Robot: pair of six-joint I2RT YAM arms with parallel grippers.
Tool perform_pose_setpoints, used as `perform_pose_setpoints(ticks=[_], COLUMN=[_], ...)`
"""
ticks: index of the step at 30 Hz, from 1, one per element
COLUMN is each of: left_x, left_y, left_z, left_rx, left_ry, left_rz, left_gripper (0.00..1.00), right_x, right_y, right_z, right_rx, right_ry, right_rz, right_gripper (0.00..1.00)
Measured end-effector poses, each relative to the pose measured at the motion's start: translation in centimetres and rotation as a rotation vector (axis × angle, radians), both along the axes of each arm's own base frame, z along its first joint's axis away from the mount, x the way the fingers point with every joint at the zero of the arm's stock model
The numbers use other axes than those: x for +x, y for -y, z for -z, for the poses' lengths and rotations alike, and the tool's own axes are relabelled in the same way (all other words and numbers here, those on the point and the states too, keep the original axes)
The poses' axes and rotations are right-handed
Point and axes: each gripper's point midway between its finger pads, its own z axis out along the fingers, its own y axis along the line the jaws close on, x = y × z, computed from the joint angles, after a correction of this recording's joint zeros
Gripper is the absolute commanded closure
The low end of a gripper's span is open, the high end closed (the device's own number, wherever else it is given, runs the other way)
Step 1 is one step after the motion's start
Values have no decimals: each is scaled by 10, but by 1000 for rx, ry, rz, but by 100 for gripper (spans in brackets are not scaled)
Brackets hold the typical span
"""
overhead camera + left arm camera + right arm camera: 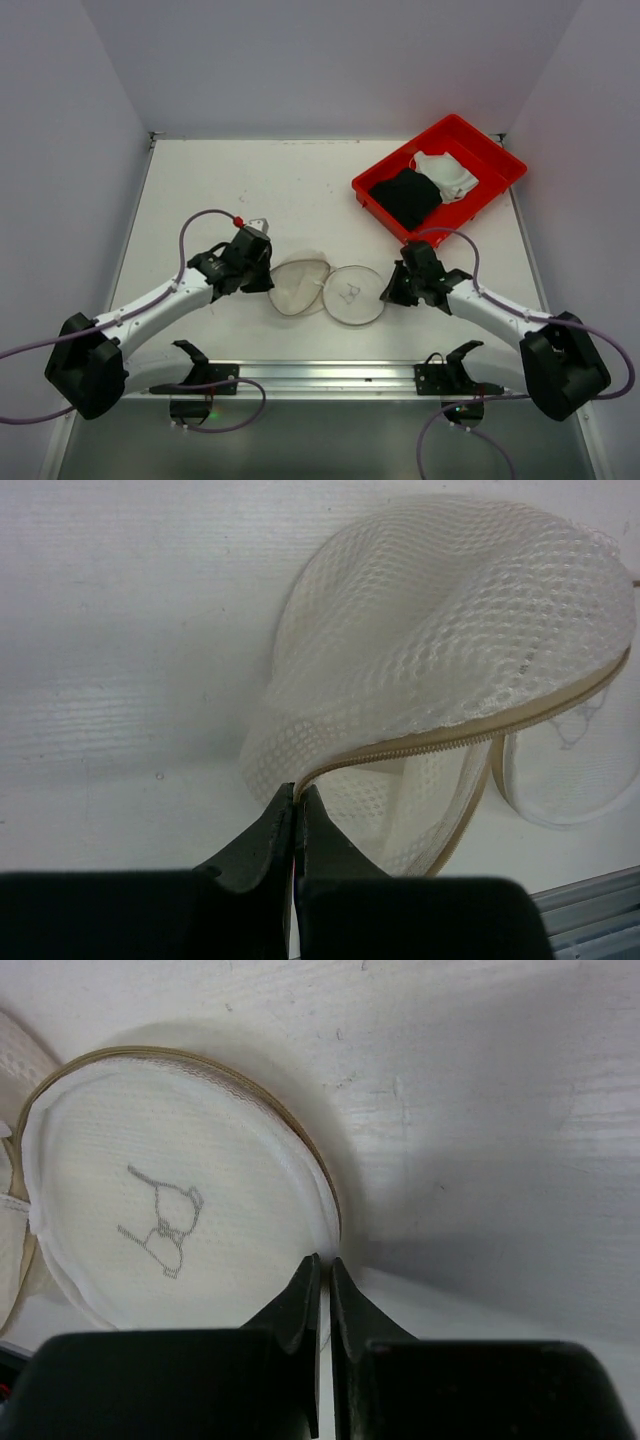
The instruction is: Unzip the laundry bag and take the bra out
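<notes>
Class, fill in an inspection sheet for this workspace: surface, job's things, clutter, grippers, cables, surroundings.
Surface: white table, faintly scuffed.
Job's things: laundry bag mid-table, round ends side by side; zipper visible; contents cannot be told.
Clutter: red tray far right, holding a black garment and a white garment.
Grippers: left gripper shut at the zipper edge; right gripper shut at the printed end rim.
Cables: left cable and right cable loop off the arms, clear of the bag.
Surroundings: pale walls; metal rail at near edge.

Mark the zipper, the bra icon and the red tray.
zipper (430, 748): left wrist view, middle of the tan teeth.
bra icon (160, 1222): right wrist view, centre of the print.
red tray (500, 180): top view, bare red by right corner.
</notes>
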Motion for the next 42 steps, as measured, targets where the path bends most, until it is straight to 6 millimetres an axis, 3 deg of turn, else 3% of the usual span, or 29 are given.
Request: perform_pose_setpoints(ticks=[3, 7, 12, 15, 21, 28, 34, 39, 42], left_x=[0, 2, 6, 10, 18, 13, 6, 3, 3], left_y=[7, 19, 34, 44, 61, 65, 64, 64, 65], left_z=[13, 38, 63, 67, 66, 67, 67, 67, 68], left_rx=[-13, -18, -39, -69, -147, -220, -260, -291, -310], left_ry=[-32, -91, -147, -149, -119, -105, -104, -94, -92], left_rz=[19, 42, 70, 86, 108, 86, 60, 53, 45], left_gripper=[100, 100, 100, 100, 100, 100, 100, 100, 100], right_x=[-2, 9, 20, 15, 0, -1, 6, 11, 12], right_y=[4, -2, -21, -40, -93, -161, -192, -206, -209], right_z=[-17, -66, -124, -141, -139, -128, -101, -88, -86], right_rx=[0, 33, 84, 131, 182, 263, 308, 342, 364], right_ry=[41, 152, 270, 294, 245, 216, 197, 211, 231], right_rz=[1, -20, -81, -145, -303, -436, -490, -506, -508], right_gripper=[100, 100, 100, 100, 100, 99, 99, 98, 91])
